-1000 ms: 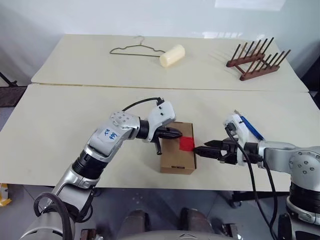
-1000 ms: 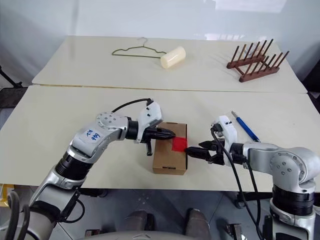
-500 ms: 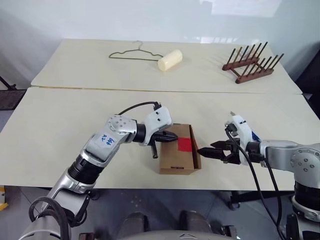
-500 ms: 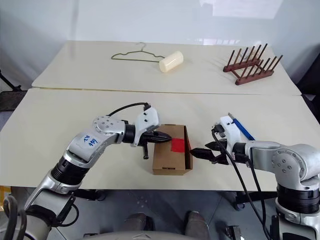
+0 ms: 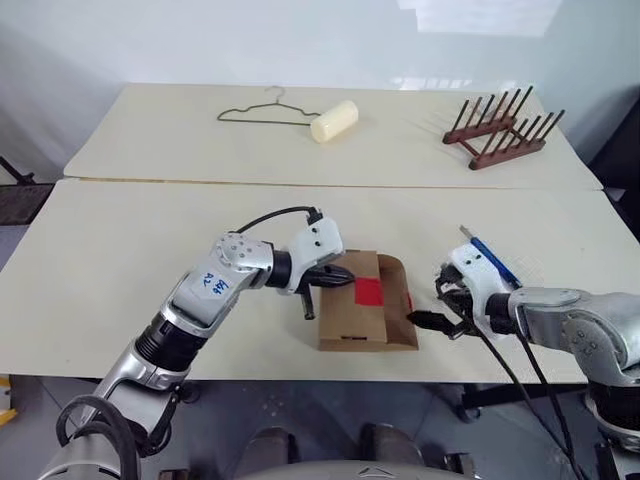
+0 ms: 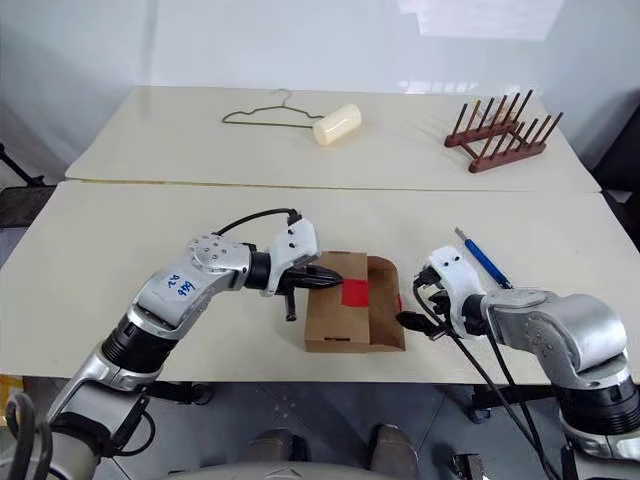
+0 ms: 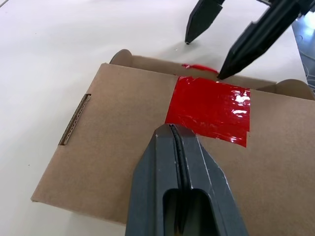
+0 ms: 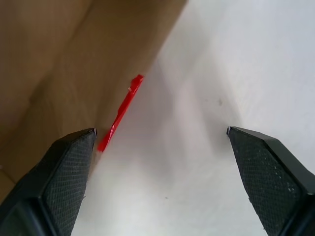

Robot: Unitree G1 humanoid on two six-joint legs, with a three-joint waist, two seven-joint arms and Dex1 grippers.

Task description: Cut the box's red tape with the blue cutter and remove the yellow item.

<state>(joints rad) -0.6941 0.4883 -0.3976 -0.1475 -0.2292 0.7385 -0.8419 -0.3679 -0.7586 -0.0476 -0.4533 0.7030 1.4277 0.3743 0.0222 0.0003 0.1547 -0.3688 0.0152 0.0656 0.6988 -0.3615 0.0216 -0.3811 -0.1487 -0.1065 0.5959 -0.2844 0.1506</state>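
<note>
Closed left tool (image 7: 172, 135) rests on box (image 5: 350, 315); right tool (image 8: 160, 135) spread beside it.

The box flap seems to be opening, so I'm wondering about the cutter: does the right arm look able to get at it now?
Probably yes: the blue cutter lies bare on the table just beyond the open right tool, nothing between.

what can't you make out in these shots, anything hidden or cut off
- The yellow item: the box lid is still down, so whatever is inside is hidden in the head views.
- Whether the red tape is fully cut: in the left wrist view the shut left gripper covers its near edge.
- The blue cutter: the right arm hides its lower end.
- Whether the open right gripper touches the box flap: too close to tell.
</note>
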